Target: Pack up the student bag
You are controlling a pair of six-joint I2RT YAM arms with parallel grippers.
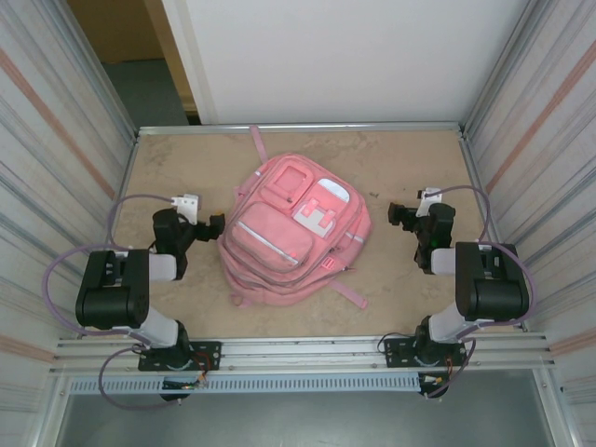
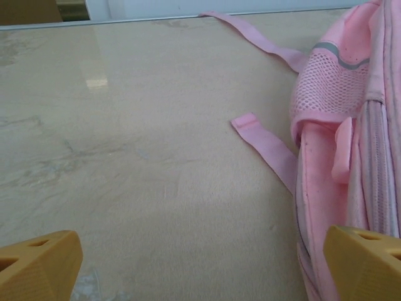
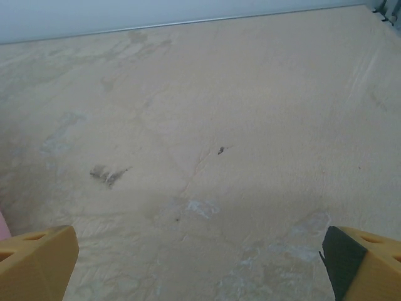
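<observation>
Both pairs of jaws stand wide apart, with nothing between them. Seen from above, the left jaws sit low over the bench [image 1: 172, 168], just beside the left side of the student bag [image 1: 293, 237]; whether they touch the fabric cannot be told. The right jaws hang on the other side of the bag, near it but apart, with bare bench between. The bag lies flat in the middle of the bench, front pockets facing up, its white and light-pink patches [image 1: 321, 209] toward the far right corner of its face. One long strap [image 1: 258, 144] trails from its far end toward the back edge of the bench, and a second strap [image 1: 349, 296] lies loose at its near right corner. The left wrist camera shows yellow fingertips [image 2: 37, 266] at the lower corners, the right one close against the bag's pink side, with a mesh side pocket [image 2: 322, 78] and a short strap end [image 2: 266, 144] lying flat on the bench ahead. The right wrist camera shows marbled bench between its own spread tips.
</observation>
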